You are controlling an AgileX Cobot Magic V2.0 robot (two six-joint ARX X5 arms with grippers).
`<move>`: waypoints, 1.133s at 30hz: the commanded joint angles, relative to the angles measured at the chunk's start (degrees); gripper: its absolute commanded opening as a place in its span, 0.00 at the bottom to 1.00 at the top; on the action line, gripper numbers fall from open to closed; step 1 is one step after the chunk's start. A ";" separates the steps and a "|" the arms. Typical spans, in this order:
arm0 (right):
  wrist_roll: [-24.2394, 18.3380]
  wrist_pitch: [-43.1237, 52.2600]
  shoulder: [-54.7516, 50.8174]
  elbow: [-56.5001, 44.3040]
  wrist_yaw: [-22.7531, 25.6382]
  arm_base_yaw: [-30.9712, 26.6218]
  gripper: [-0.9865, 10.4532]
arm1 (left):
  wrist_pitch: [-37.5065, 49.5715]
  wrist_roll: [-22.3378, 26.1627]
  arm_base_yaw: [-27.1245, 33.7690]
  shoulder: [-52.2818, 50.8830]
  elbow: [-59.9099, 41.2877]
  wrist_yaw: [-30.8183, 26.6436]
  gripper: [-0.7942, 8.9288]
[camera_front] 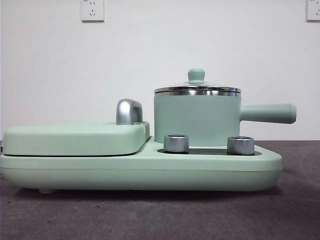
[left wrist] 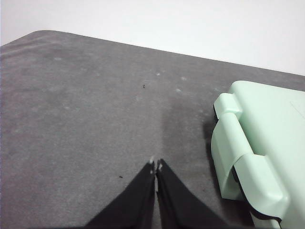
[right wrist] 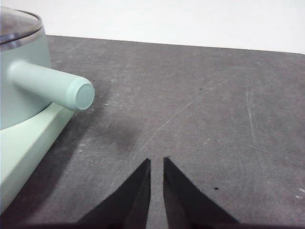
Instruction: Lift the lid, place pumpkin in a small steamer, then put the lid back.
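The small steamer (camera_front: 197,119) is seen seated on the right half of a mint-green cooker base (camera_front: 140,170), with its long straight handle (camera_front: 267,113) pointed out to the right in the front view. The lid (camera_front: 197,89) is set squarely on the steamer's steel rim, and its small green knob (camera_front: 196,75) stands upright at the centre. Two chrome dials (camera_front: 176,143) are mounted on the base just in front of the pot. The left half of the base is taken up by a flat griddle cover (camera_front: 75,138), from whose right end a chrome handle (camera_front: 128,111) rises. The pumpkin is not found in any view.

The left end effector (left wrist: 156,167) is held above bare table (left wrist: 86,119), its two black jaws pressed together at the tips with nothing between them. A corner of the griddle end of the cooker (left wrist: 257,152) lies near it, without contact.

The right end effector (right wrist: 156,162) is likewise held over the table (right wrist: 214,95), with its jaws parted only by a thin slit and nothing gripped. The steamer's handle (right wrist: 50,86) is seen near it, untouched, with the pot's wall (right wrist: 21,90) and the lid's rim (right wrist: 19,28) beyond. Neither arm is shown in the front view.
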 commanded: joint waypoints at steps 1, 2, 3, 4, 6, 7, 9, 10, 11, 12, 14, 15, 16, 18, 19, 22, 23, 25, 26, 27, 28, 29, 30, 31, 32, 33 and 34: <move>-0.76 1.36 -0.15 -0.57 -0.15 -0.02 0.12 | -0.31 0.46 0.07 -0.09 -1.07 0.00 0.09; -0.76 1.38 -0.15 -0.57 -0.15 -0.02 0.12 | -0.31 0.46 0.07 -0.09 -1.07 0.00 0.09; -0.76 1.38 -0.15 -0.57 -0.15 -0.02 0.12 | -0.31 0.46 0.07 -0.09 -1.07 0.02 0.09; -0.76 1.36 -0.15 -0.57 -0.13 -0.02 0.12 | -0.31 0.46 0.07 -0.09 -1.07 0.00 0.09; -0.76 1.36 -0.15 -0.57 -0.15 -0.02 0.12 | -0.31 0.46 0.07 -0.09 -1.07 0.00 0.09; -0.76 1.36 -0.15 -0.57 -0.15 -0.02 0.12 | -0.31 0.46 0.07 -0.09 -1.07 0.00 0.09; -0.76 1.36 -0.15 -0.57 -0.13 0.00 0.12 | -0.31 0.46 0.07 -0.09 -1.07 0.00 0.09; -0.76 1.36 -0.15 -0.57 -0.15 0.00 0.12 | -0.31 0.46 0.07 -0.09 -1.07 0.00 0.09; -0.76 1.36 -0.15 -0.57 -0.13 -0.02 0.12 | -0.31 0.46 0.07 -0.09 -1.05 0.00 0.09; -0.76 1.36 -0.15 -0.57 -0.13 -0.02 0.12 | -0.31 0.46 0.07 -0.09 -1.07 0.02 0.09; -0.76 1.36 -0.15 -0.57 -0.15 -0.02 0.12 | -0.31 0.46 0.07 -0.09 -1.07 0.00 0.09; -0.76 1.36 -0.15 -0.57 -0.13 -0.02 0.12 | -0.31 0.46 0.07 -0.09 -1.05 0.00 0.09; -0.76 1.36 -0.15 -0.57 -0.13 -0.07 0.12 | -0.31 0.46 0.07 -0.09 -1.07 0.00 0.09; -0.76 1.36 -0.15 -0.57 -0.13 -0.24 0.12 | -0.31 0.46 0.07 -0.09 -1.07 0.00 0.09; -0.76 1.36 -0.15 -0.57 -0.13 -0.31 0.12 | -0.31 0.46 0.04 -0.09 -1.07 0.00 0.09; -0.76 1.36 -0.15 -0.57 -0.15 -0.92 0.12 | -0.31 0.46 0.04 -0.09 -1.05 0.00 0.09; -0.76 1.36 -0.15 -0.57 -0.11 -1.11 0.12 | -0.31 0.46 0.04 -0.09 -1.07 0.02 0.09; -0.76 1.36 -0.15 -0.57 -0.09 -1.29 0.12 | -0.31 0.46 0.04 -0.09 -1.07 0.02 0.09; -0.76 1.36 -0.15 -0.57 0.02 -1.29 0.12 | -0.31 0.46 0.04 -0.09 -1.05 0.00 0.09; -0.76 1.36 -0.15 -0.57 0.02 -1.29 0.12 | -0.31 0.46 0.04 -0.09 -1.07 0.00 0.09; -0.76 1.36 -0.15 -0.57 0.02 -1.27 0.12 | -0.31 0.46 0.04 -0.09 -1.05 0.00 0.09; -0.76 1.36 -0.15 -0.57 0.02 -1.22 0.12 | -0.31 0.46 0.04 -0.09 -1.07 0.02 0.09; -0.76 1.36 -0.15 -0.57 0.02 -1.22 0.12 | -0.31 0.46 0.04 -0.09 -1.07 0.02 0.09; -0.76 1.36 -0.15 -0.57 0.04 -1.22 0.12 | -0.31 0.46 0.07 -0.09 -1.05 0.00 0.09; -0.76 1.36 -0.15 -0.57 0.04 -1.22 0.12 | -0.31 0.46 0.07 -0.09 -1.07 0.00 0.09; -0.76 1.36 -0.15 -0.57 0.02 -1.22 0.12 | -0.31 0.46 0.07 -0.09 -1.07 0.00 0.09; -0.76 1.36 -0.15 -0.57 0.02 -1.22 0.12 | -0.31 0.46 0.07 -0.09 -1.07 0.00 0.09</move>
